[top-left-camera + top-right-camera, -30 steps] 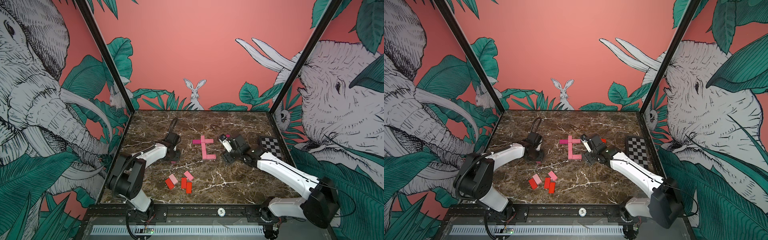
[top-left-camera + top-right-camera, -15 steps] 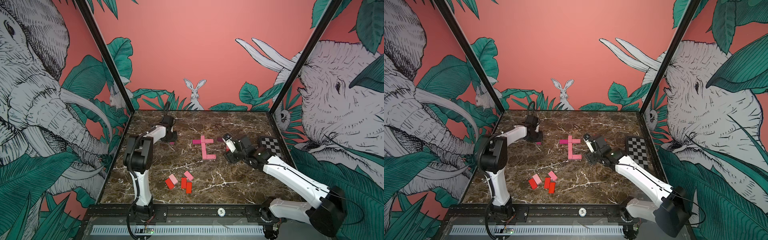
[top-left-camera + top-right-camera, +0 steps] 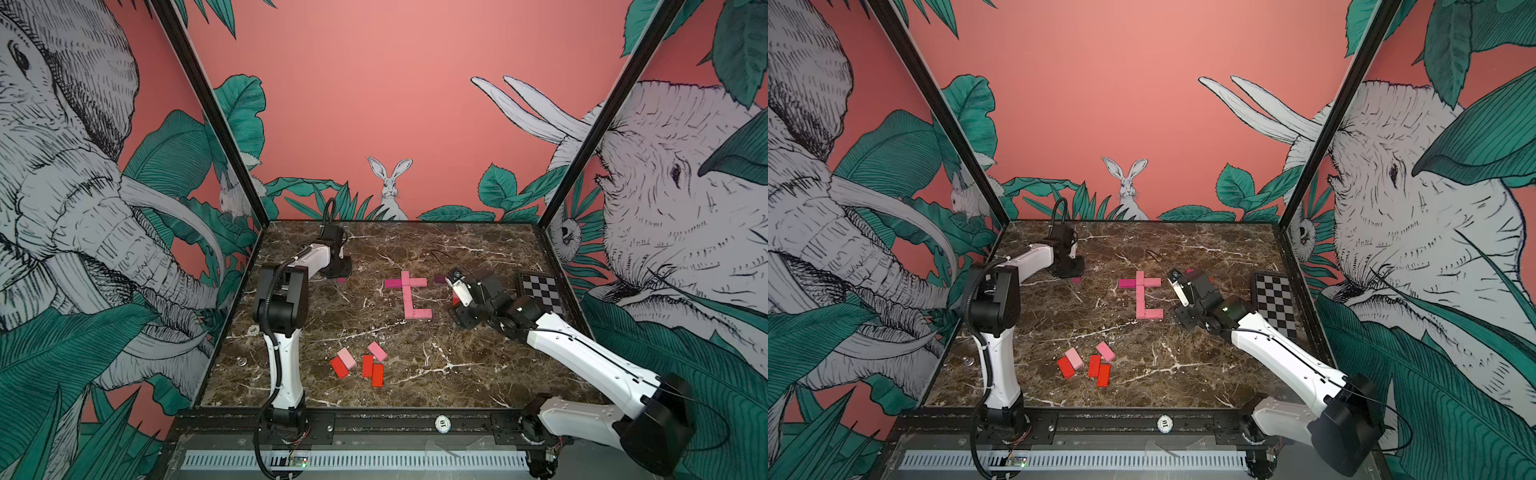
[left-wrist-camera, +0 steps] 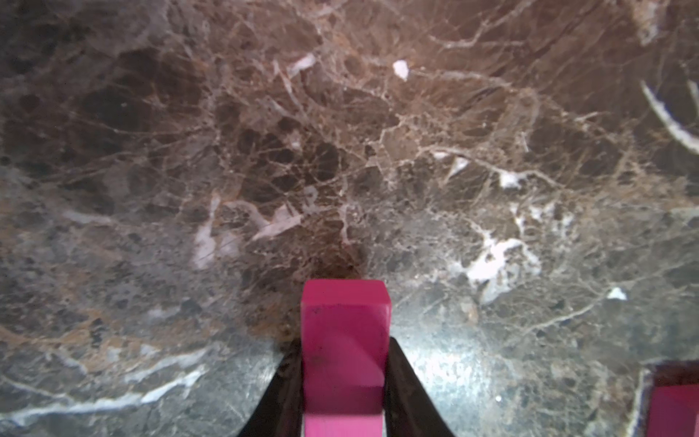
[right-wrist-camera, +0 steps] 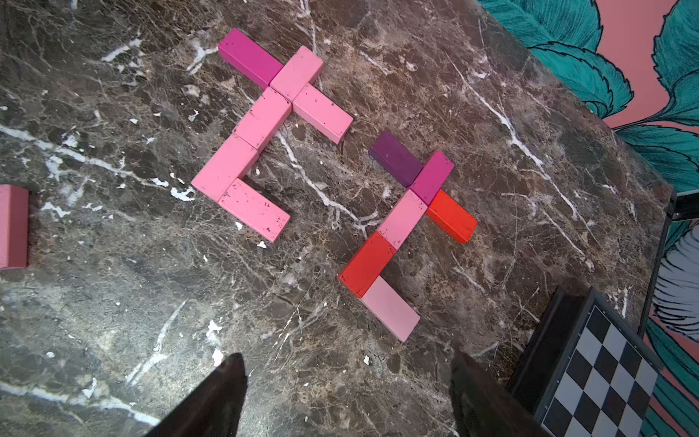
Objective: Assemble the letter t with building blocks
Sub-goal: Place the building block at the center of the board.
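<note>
Hidden stuff 1st: in both top views the left hand (image 3: pixel 340 273) covers nearly all its load, and only a magenta sliver shows under it. The left wrist view settles it. The left hand is clamped tight on a magenta block (image 4: pixel 344 333), with fingers (image 4: pixel 287 386) on both long sides. Can't tell if the block's end touches the table (image 4: pixel 378 151). A 2nd magenta block (image 4: pixel 673 401) is cut off at that frame's corner.

The mixed t (image 5: pixel 404 219) (purple, magenta, pink, red pcs) is clear in the right wrist view but mostly behind the right hand (image 3: pixel 459 309) in both top views. A pink block (image 5: pixel 13 227) is cut by the frame edge.

The right hand is spread wide w/ nothing in it, above the table beside the checkerboard (image 3: pixel 540 291).

The pink t (image 3: pixel 409 297) lies flat mid-table, pcs touching. 5 loose blocks (image 3: pixel 367 365), red & pink, sit near the front edge.

Room: the left hand sits left of centre, toward the back. There's bare marble between it and the pink t, and at front right. The checkerboard hugs the right edge.
</note>
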